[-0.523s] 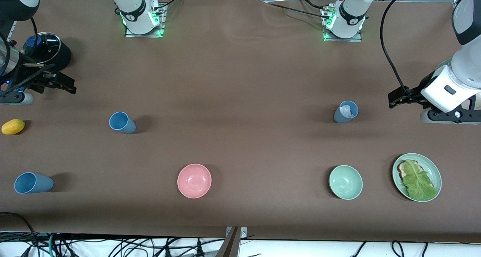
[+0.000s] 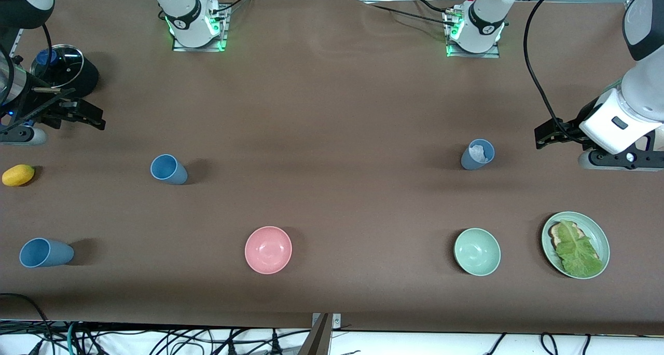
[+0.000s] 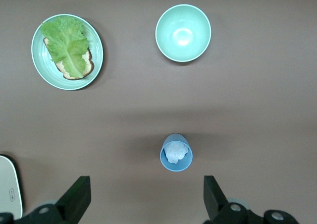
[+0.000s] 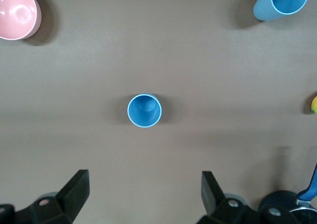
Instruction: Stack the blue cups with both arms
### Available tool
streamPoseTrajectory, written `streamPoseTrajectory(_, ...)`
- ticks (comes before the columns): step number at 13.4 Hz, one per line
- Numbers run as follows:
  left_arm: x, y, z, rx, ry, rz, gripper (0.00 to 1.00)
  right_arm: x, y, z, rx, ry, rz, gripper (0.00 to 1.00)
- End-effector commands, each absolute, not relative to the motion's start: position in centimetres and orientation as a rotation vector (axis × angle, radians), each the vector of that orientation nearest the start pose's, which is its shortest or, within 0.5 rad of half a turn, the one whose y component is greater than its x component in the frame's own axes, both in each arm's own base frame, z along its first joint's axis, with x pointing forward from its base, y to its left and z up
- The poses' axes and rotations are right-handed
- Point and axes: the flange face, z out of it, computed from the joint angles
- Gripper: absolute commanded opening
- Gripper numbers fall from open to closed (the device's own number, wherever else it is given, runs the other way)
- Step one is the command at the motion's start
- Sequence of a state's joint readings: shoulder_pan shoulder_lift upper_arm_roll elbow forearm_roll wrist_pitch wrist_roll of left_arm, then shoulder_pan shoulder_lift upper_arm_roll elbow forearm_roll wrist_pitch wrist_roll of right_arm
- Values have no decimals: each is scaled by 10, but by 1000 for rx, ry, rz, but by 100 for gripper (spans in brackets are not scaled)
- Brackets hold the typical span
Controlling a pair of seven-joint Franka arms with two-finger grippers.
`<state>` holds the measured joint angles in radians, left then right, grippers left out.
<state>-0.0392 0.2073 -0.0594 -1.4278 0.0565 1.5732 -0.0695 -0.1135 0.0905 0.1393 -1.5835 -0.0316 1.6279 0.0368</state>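
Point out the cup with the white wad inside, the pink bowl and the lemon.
Cup with white wad (image 2: 477,154): front view, on its slate-blue wall near the rim.
Pink bowl (image 2: 268,249): front view, on its inner bottom.
Lemon (image 2: 18,175): front view, on its yellow middle.

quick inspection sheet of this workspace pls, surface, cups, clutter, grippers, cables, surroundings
surface: brown table, no spills seen.
job's things: three blue cups upright and apart: slate-blue cup holding something white, bright blue cup, third blue cup nearest the front camera. None stacked.
clutter: pink bowl, green bowl, green plate with lettuce on bread, yellow fruit, black pot with glass lid.
grippers: left gripper open, empty; right gripper open, empty; both above the table.
cables: black cable hangs by the left arm.
surroundings: cable tangle under the table's near edge.
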Motion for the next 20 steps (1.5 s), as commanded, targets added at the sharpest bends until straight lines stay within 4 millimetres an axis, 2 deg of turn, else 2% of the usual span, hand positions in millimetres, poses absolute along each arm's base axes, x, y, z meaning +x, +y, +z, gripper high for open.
streamPoseTrajectory(1,608,-47,588,-3104,50,53,100,583,8,574,-3162,9,75,100)
streamPoseTrajectory(5,602,-43,586,-3115,37,40,100,583,8,574,-3162,9,75,100)
streamPoseTrajectory(8,566,-36,571,-3114,49,-126,100,584,8,574,-3162,9,73,100)
streamPoseTrajectory(9,559,-37,569,-3113,52,-122,100,583,8,574,-3162,9,75,100)
streamPoseTrajectory(13,560,-38,568,-3115,52,-105,100,583,8,574,-3162,9,75,100)
streamPoseTrajectory(15,555,-39,568,-3180,24,-36,100,583,8,574,-3162,9,75,100)
streamPoseTrajectory(16,553,-28,569,-3186,-1,-14,100,583,8,574,-3162,9,75,100)
streamPoseTrajectory(20,554,-32,576,-3172,19,-29,100,583,8,574,-3162,9,75,100)
